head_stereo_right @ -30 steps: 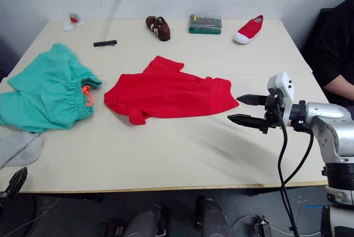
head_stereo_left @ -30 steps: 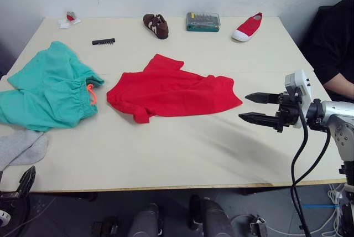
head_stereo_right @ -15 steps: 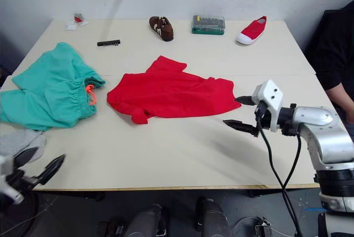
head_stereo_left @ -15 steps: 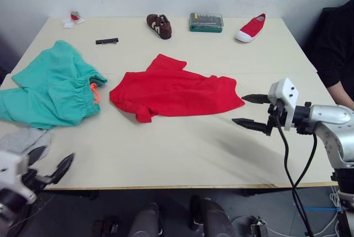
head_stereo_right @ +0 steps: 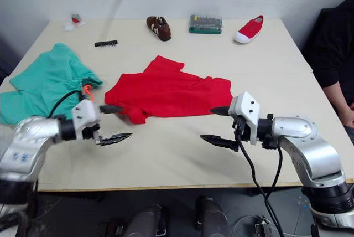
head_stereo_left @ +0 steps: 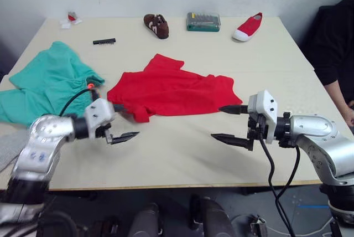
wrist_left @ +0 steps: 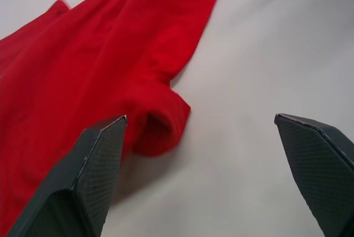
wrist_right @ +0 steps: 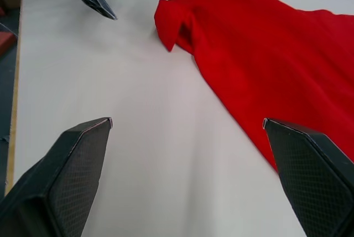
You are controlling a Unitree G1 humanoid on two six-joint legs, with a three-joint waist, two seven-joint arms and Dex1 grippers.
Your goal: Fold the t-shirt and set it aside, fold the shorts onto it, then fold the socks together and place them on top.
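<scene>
The left gripper [head_stereo_left: 123, 122] hangs just above the table [head_stereo_left: 182, 154] with its two fingers spread wide and nothing between them; it points toward the near sleeve of the t-shirt [head_stereo_left: 171, 90], and in the left wrist view that sleeve lies close in front of one finger [wrist_left: 94, 165], but I cannot tell if they touch. The right gripper [head_stereo_left: 229, 123] is also wide open and empty, low over the table at the other end of the t-shirt, its upper finger near the hem. The t-shirt lies flat and a little wrinkled in the middle of the table, unfolded. To the robot's left of it the shorts [head_stereo_left: 47, 87] are spread out, with the orange drawstring [head_stereo_left: 90, 86] at the waistband, near the left arm. A grey piece at the near left edge is perhaps the socks [head_stereo_left: 6, 147], half hidden by the arm. At the far side stand a brown shoe [head_stereo_left: 156, 25], a green case [head_stereo_left: 203, 21], a red shoe [head_stereo_left: 248, 26] and a small black strip [head_stereo_left: 103, 41]. A person's arm [head_stereo_left: 334, 90] shows at the right edge
</scene>
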